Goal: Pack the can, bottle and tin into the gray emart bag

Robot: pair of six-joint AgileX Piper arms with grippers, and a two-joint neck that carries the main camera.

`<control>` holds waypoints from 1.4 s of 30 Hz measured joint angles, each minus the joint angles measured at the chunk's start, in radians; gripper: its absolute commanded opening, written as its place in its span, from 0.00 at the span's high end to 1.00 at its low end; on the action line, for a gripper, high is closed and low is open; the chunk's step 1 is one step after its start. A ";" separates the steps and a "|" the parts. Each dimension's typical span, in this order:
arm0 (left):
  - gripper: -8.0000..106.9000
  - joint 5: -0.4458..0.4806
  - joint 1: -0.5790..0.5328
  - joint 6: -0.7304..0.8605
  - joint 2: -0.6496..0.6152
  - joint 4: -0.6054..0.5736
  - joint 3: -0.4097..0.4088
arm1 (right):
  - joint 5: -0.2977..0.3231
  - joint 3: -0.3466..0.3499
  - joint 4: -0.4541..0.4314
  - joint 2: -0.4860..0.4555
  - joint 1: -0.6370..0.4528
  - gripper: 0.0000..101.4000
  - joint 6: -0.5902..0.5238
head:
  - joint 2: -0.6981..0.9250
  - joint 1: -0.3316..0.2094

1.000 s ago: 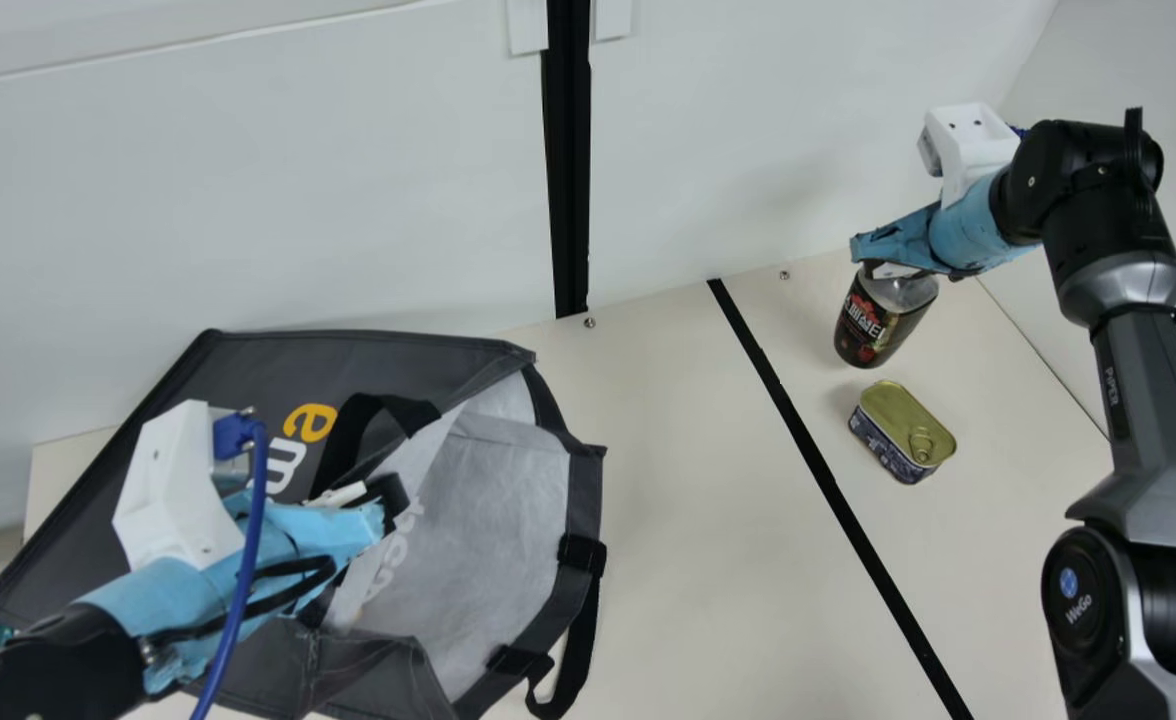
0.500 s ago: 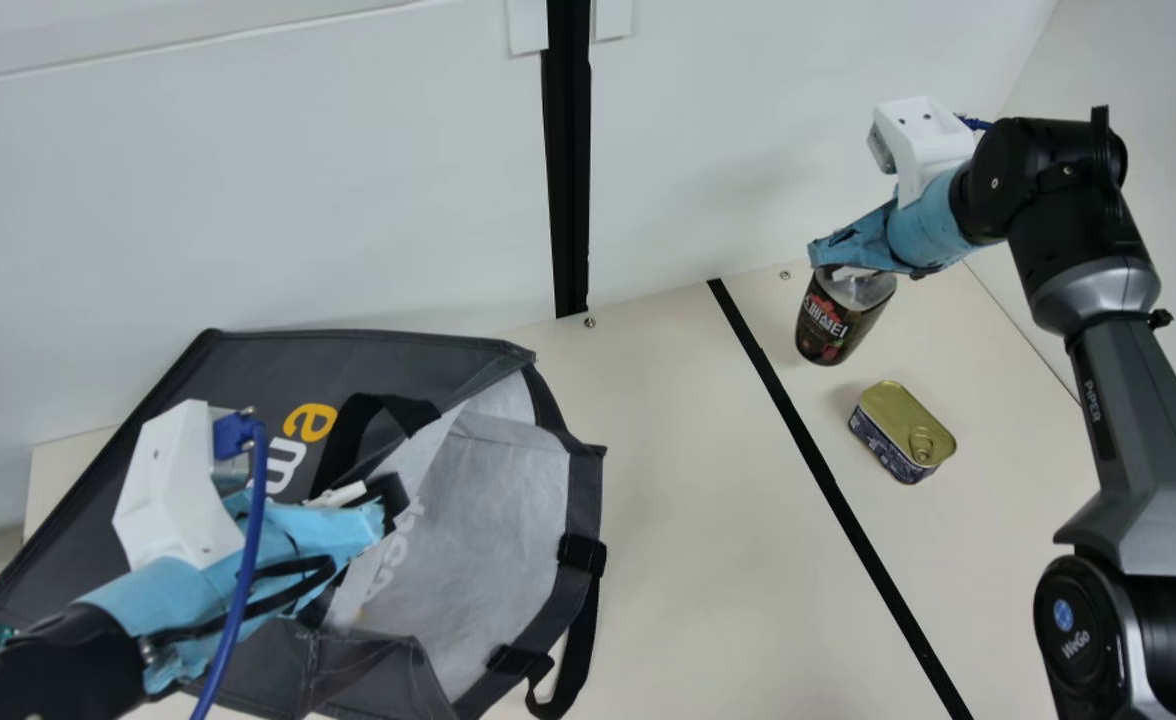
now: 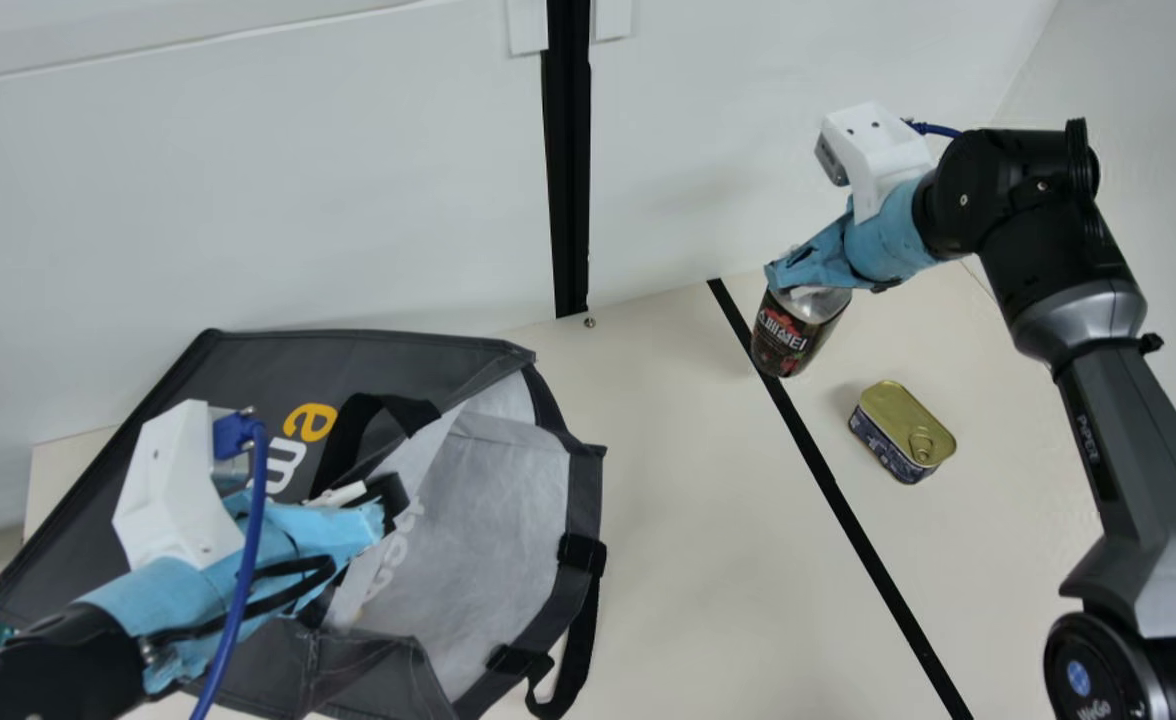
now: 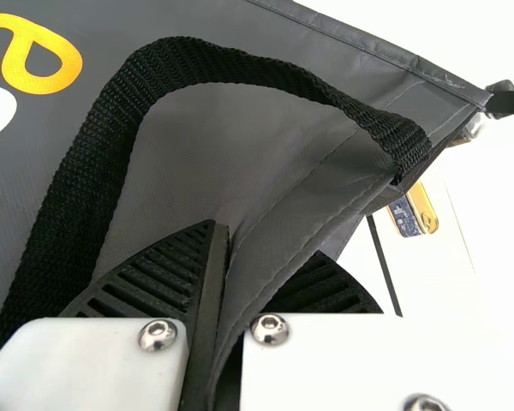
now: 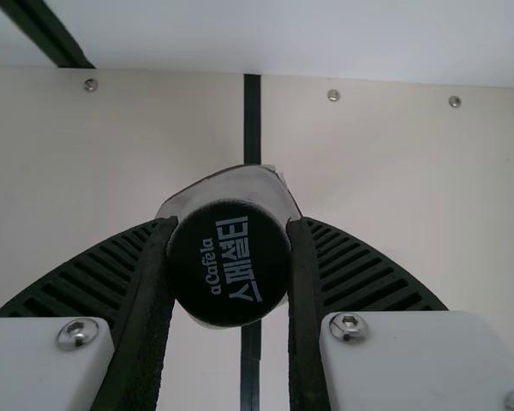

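Left gripper (image 3: 391, 493), lower left in main view, near-closed on gray emart bag's (image 3: 248, 375) thin fabric edge; left wrist view adds the coarse woven strap (image 4: 90, 175). Oblong ring-pull tin (image 3: 901, 430) right of centre on smooth cream table (image 3: 688, 520). Farther back, upper right, right gripper (image 3: 793, 278) parted to cap width, holding tilted bottle (image 3: 791, 335), round black cap (image 5: 229, 263) facing right wrist view, matte white wall (image 3: 248, 200) behind.

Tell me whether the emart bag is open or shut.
Open: the gray bag has its rim spread apart, baring the pale lining inside.
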 measured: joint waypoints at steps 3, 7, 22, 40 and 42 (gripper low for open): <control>0.84 0.000 0.000 0.000 0.000 0.000 0.000 | 0.004 0.024 0.006 -0.023 0.016 1.00 -0.013 | 0.000 0.000; 0.84 0.000 0.000 0.000 0.000 0.000 0.000 | 0.013 0.055 0.016 -0.058 0.029 1.00 -0.033 | 0.000 0.000; 0.84 0.000 0.000 0.000 0.000 0.000 0.000 | 0.036 0.170 0.066 -0.189 0.060 1.00 -0.112 | 0.000 0.000; 0.84 0.000 0.000 0.000 0.000 0.000 0.000 | 0.069 0.286 0.112 -0.341 0.101 1.00 -0.176 | 0.002 0.000; 0.84 0.000 0.000 0.000 0.000 0.000 0.000 | 0.074 0.297 0.113 -0.355 0.109 1.00 -0.178 | 0.002 0.000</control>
